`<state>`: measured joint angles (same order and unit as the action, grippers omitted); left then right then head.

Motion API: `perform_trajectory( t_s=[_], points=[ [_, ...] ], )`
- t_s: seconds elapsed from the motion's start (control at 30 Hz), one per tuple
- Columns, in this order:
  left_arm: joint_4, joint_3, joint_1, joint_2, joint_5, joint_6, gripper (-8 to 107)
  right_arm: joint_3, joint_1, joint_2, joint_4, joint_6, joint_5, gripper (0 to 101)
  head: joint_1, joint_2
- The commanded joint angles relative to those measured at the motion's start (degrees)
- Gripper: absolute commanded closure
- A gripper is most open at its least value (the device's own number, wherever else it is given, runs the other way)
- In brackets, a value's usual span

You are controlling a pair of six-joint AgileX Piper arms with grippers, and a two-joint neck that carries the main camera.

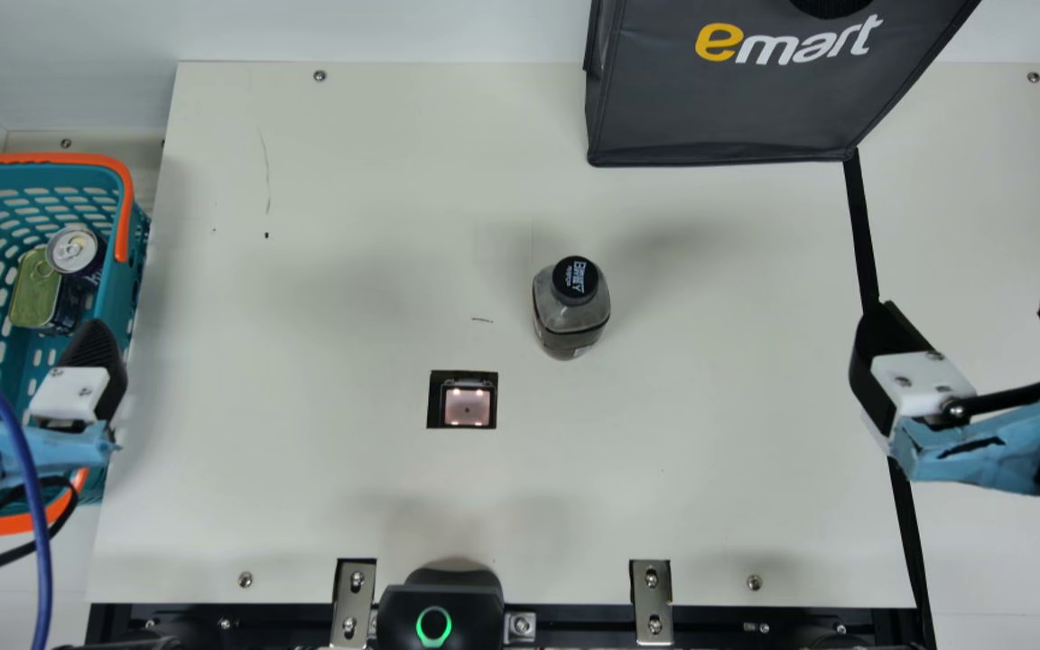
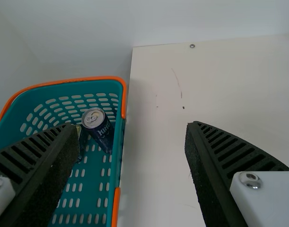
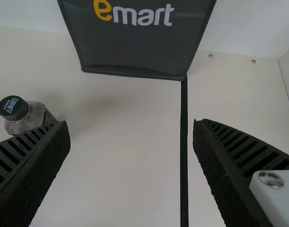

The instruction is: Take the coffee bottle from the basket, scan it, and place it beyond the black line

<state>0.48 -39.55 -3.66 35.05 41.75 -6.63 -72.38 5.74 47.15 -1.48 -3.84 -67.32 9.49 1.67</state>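
Coffee bottle (image 1: 571, 311): upright on the table (image 1: 348, 506), near the scanner (image 1: 467, 404), between basket (image 1: 126, 203) and black line (image 1: 864, 226). Left gripper (image 1: 23, 332): over the basket, fingers apart, nothing between the pads. Right gripper (image 1: 973, 302): by the black line, fingers likewise spread, holding nothing.

The main view gives the scanner's lit window and, in the basket, a flat tin's (image 1: 32, 293) green-gold lid beside a can (image 1: 76, 248); the left wrist view adds the can's dark blue side. The right wrist view shows the line running between the fingers, up to the grey bag's (image 1: 719, 108) lower corner.
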Motion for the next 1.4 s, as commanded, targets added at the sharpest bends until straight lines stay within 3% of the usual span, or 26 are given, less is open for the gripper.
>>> perform_trajectory(
  t_s=[0.0,1.37],
  points=[
    [0.0,0.0,0.0,0.0,0.0,0.0,9,-0.27,0.81,0.56,-0.06,-0.21,0.19,10,-1.57,-0.09],
    [0.0,0.0,0.0,0.0,0.0,0.0,9,-1.63,13.92,11.23,-1.95,3.01,4.63,10,-1.57,-0.09]
  ],
)
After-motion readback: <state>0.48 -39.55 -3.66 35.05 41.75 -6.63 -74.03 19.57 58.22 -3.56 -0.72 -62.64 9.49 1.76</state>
